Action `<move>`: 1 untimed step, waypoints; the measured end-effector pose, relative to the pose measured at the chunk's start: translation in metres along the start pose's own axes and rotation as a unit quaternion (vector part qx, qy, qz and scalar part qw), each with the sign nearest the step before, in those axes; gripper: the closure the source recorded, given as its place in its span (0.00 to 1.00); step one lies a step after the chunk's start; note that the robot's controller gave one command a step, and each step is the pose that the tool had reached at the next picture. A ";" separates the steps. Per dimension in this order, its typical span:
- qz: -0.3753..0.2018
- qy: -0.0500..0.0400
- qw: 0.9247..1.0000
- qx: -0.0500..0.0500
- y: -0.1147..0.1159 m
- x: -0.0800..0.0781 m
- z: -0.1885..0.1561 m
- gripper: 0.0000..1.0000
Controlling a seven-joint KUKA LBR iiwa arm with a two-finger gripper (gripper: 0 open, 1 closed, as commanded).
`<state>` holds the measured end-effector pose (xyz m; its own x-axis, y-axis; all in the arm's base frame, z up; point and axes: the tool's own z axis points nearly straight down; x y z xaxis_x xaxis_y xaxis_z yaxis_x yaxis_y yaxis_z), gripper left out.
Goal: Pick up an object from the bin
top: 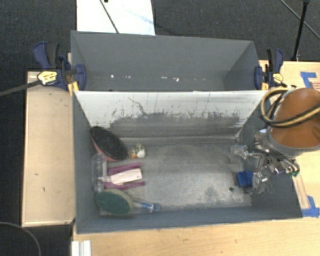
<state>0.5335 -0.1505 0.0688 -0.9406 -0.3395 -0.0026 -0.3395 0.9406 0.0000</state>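
The arm comes in over the right wall of the grey metal bin (165, 57), its orange wrist cover (300, 120) sitting above the rim with dark and yellow cables (271, 106) looped beside it. From there the wrist leans down and to the left, so that the gripper (254, 178) is low at the right end of the bin floor, close to the foot of the right wall. A small blue object (243, 180) lies on the floor right at the gripper's tip, touching it or just beside it; whether the gripper is open, closed or clamped on this blue piece cannot be told from this angle. The other things lie well apart from it, gathered along the left wall: a black oval brush (108, 143), a small white and yellow ball (139, 153) next to it, a clear plastic bottle (98, 170), a pink and white tube (124, 175), and a round green brush (114, 202) with a blue handle nearest the front wall.
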 end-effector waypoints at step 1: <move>-0.001 -0.001 1.000 0.001 -0.001 0.000 -0.003 1.00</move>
<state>0.5341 -0.1512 0.0715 -0.9396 -0.3423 -0.0042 -0.3423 0.9396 -0.0024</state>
